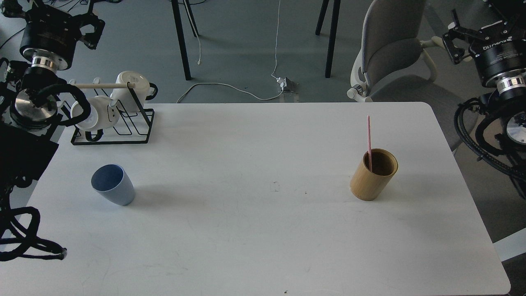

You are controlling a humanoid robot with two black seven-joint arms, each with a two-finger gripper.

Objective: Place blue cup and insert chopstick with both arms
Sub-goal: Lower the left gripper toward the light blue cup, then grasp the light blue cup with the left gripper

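Note:
The blue cup [113, 190] stands upright on the left part of the white table [254, 246], with nothing in it. The pink chopstick [368, 139] stands in a tan bamboo cylinder [373, 176] on the right part. My left gripper [51, 8] is raised at the far left corner, behind the table and well away from the cup. My right gripper [478, 20] is raised at the far right, off the table beside the chair. Both hold nothing. Their finger links are splayed wide and the tips are cut off by the top edge.
A black wire rack [117, 123] with white mugs [130, 88] and a pale wooden rod stands at the table's back left. A grey chair [394, 53] is behind the back right corner. Black cables [24, 238] lie at the left edge.

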